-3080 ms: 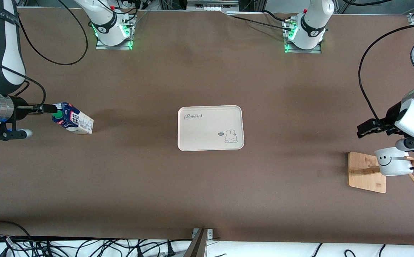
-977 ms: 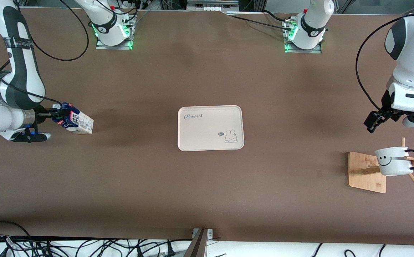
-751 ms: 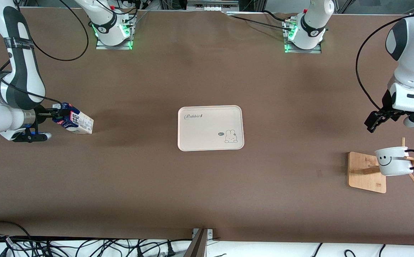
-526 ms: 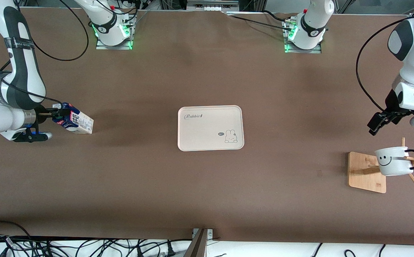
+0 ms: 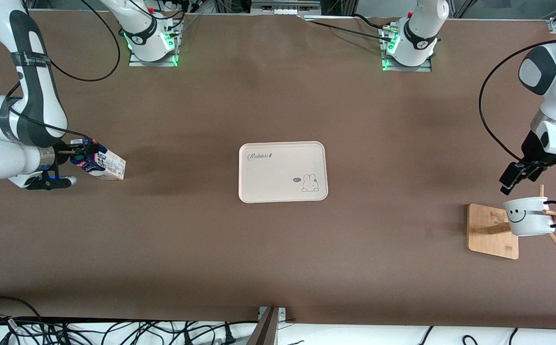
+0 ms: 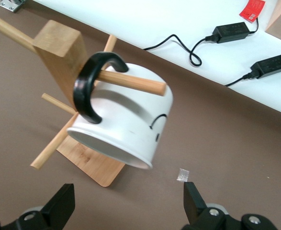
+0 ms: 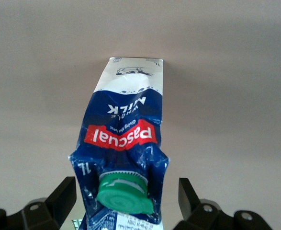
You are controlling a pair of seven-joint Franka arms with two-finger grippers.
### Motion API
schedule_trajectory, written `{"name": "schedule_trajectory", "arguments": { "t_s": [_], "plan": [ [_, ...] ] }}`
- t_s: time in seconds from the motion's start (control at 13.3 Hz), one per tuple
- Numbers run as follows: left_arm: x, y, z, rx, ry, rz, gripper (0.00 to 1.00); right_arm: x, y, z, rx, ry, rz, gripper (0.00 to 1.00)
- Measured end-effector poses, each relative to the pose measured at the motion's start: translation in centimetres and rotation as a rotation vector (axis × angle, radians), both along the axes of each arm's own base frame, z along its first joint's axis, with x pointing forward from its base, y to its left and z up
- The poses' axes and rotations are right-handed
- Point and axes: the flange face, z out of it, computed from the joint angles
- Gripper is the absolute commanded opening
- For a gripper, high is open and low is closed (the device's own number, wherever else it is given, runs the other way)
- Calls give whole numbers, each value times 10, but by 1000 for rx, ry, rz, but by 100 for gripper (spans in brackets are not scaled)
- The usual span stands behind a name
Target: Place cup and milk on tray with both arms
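- Cream-coloured and bare, the tray lies at the middle of the brown table, its lettering reading "Rabbit" above a small rabbit drawing; neither cup nor milk is on it yet.
- White with a black smiley, the cup hangs by its black handle on a peg of the wooden rack at the left arm's end of the table, its open mouth tipped toward the wrist camera.
- Spread wide, the left gripper hovers over the table just beside the rack; in the left wrist view the cup sits straight ahead between the two parted fingers, which do not touch it.
- Milk stands near the right arm's end of the table, well apart from the tray, its long axis leaning in the front view.
- Parted on either side of the carton's green cap, the right gripper frames the carton's top, though whether a finger already brushes it is hard to judge.
- Printed text on the carton reads "Pascual" and "whole milk", with "1L" on one edge.
- Each arm is the nearer one to its own item, so the likely next move is closing in on both at once.
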Motion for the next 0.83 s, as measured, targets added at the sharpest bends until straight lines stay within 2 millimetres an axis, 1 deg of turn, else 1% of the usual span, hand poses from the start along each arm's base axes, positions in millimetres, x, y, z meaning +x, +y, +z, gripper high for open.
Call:
{"name": "schedule_trajectory", "arguments": {
  "t_s": [0.15,0.23,0.45,0.68,0.75,0.83],
  "plan": [
    [1,8,-8,-32,4,24,100,0,0,0,0,0,1,52],
    [1,9,-11,-49,4,31,100,0,0,0,0,0,1,46],
    [9,12,-21,-73,-44,24,100,0,0,1,0,-1,1,46],
    [26,16,-26,-86,-75,9,100,1,0,5,0,-10,1,46],
    [34,17,-25,-88,-82,7,92,1,0,10,1,-18,4,46],
    [40,17,-25,-89,-88,5,74,1,0,18,3,-28,11,46]
  ]
}}
